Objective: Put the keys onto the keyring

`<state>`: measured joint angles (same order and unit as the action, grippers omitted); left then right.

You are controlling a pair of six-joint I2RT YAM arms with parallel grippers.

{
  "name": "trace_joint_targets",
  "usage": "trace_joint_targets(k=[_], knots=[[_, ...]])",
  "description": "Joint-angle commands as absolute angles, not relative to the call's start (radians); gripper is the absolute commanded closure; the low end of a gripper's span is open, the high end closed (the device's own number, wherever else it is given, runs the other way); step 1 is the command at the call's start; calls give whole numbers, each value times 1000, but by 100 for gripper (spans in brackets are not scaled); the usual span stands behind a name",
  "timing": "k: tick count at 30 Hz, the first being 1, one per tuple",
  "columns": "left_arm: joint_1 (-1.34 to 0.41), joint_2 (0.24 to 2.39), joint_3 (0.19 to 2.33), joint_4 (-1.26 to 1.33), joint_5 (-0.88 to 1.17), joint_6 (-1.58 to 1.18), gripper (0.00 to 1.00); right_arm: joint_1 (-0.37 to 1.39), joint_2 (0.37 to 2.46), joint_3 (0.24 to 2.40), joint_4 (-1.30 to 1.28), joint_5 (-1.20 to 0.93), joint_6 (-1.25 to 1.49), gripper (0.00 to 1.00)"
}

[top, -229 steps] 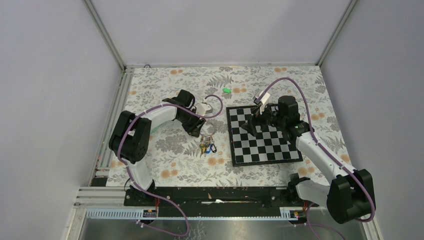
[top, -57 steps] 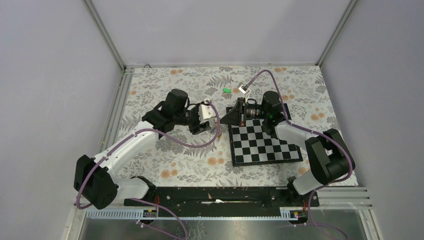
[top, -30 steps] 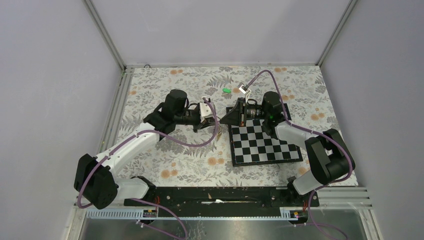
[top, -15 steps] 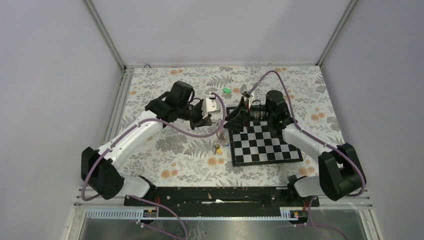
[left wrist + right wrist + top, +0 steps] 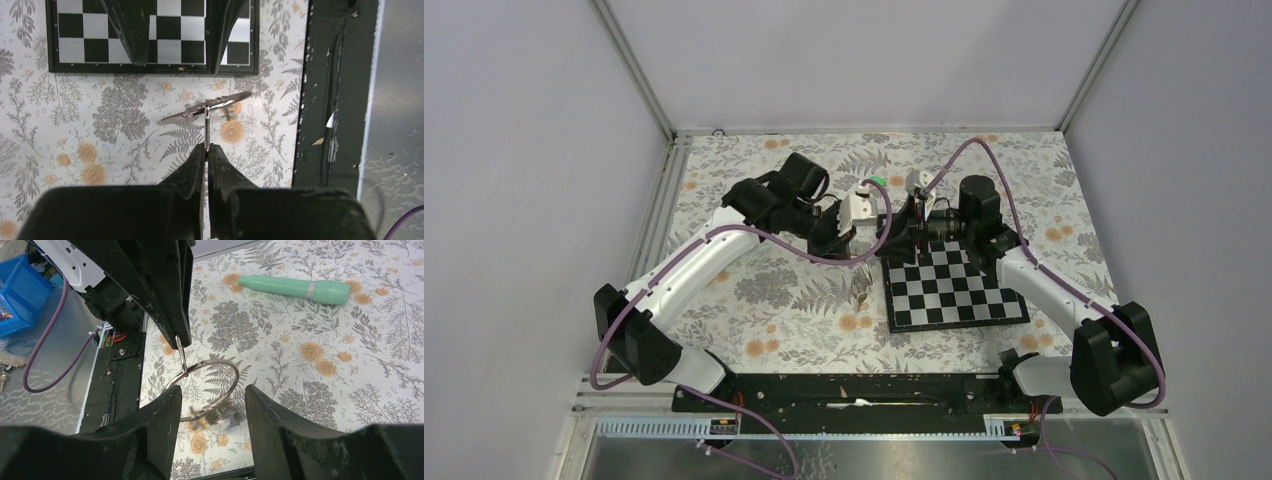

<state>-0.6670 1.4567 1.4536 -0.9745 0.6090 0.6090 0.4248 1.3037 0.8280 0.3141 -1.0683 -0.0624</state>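
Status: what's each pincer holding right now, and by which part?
Left pincer pinches the keyring by a thin metal link at its rim; the ring dangles from it. Right pincer is open, holding nothing.

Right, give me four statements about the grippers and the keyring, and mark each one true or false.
1. The left gripper is shut on the keyring, which hangs from it. True.
2. The right gripper is clamped on the keyring. False: its jaws stand open and the ring is not gripped.
3. The teal pen lies on the chessboard. False: it lies on the floral cloth.
4. The green key is not on the keyring. True: it lies apart, towards the far side of the cloth.
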Motion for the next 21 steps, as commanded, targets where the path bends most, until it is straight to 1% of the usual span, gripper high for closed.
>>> trace_joint_targets(k=[1, 4, 9, 17, 21], knots=[[-670, 1449, 1511, -918, 719, 525, 100, 444, 1272, 821, 396, -1117, -31, 43], [-672, 1459, 1507, -907, 735, 512, 100, 457, 1273, 816, 436, -1133, -6, 43], [-672, 1476, 1502, -906, 737, 509, 100, 469, 1271, 818, 433, -1137, -6, 44], [-672, 1481, 1500, -890, 735, 496, 100, 483, 1280, 806, 414, -1134, -26, 52], [-672, 1474, 1489, -874, 729, 491, 100, 499, 1293, 803, 424, -1121, -19, 52]])
